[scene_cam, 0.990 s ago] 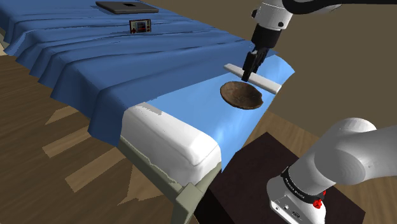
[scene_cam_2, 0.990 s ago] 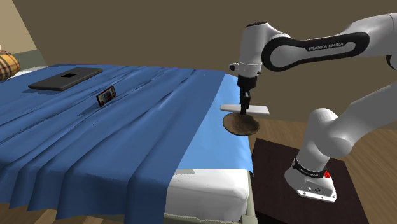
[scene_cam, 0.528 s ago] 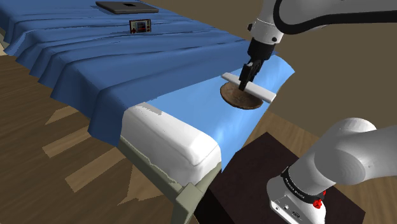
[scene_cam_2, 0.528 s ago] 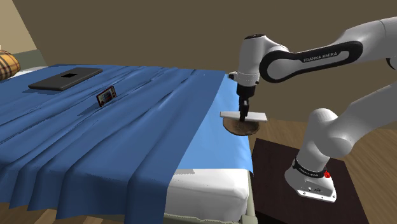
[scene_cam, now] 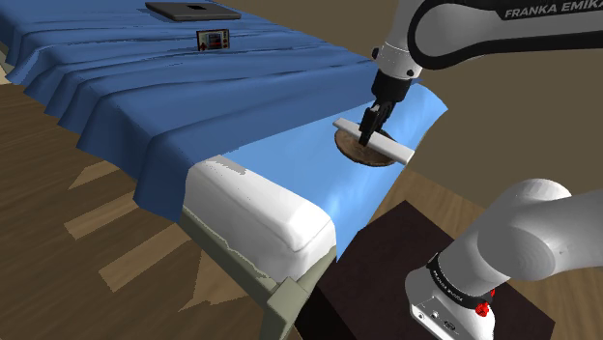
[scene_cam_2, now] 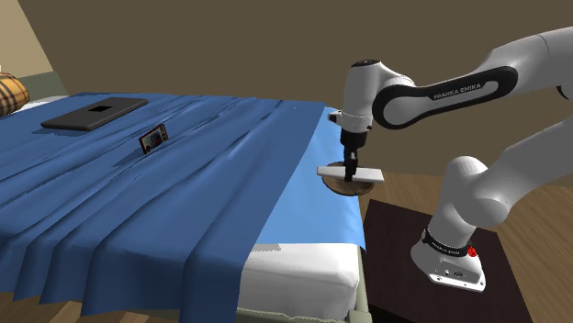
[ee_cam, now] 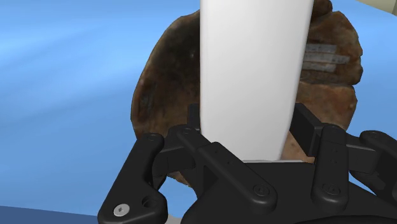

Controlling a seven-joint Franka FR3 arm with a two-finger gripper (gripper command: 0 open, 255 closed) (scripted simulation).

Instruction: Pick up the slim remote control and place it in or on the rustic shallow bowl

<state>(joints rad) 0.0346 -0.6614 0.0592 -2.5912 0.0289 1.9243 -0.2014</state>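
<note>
White, slim, flat remote (ee_cam: pixel 251 63) over brown bowl (ee_cam: pixel 164 83)

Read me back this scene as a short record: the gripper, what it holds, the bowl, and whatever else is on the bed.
arm tip: gripper, shut on the remote
held item: white, slim, lying crosswise over the bowl
target: brown, shallow, on the blue sheet at a corner of the bed
contact: whether remote touches bowl, cannot tell
elsewhere: dark flat device and small red gadget, far up the bed
stage: not yet released
</note>
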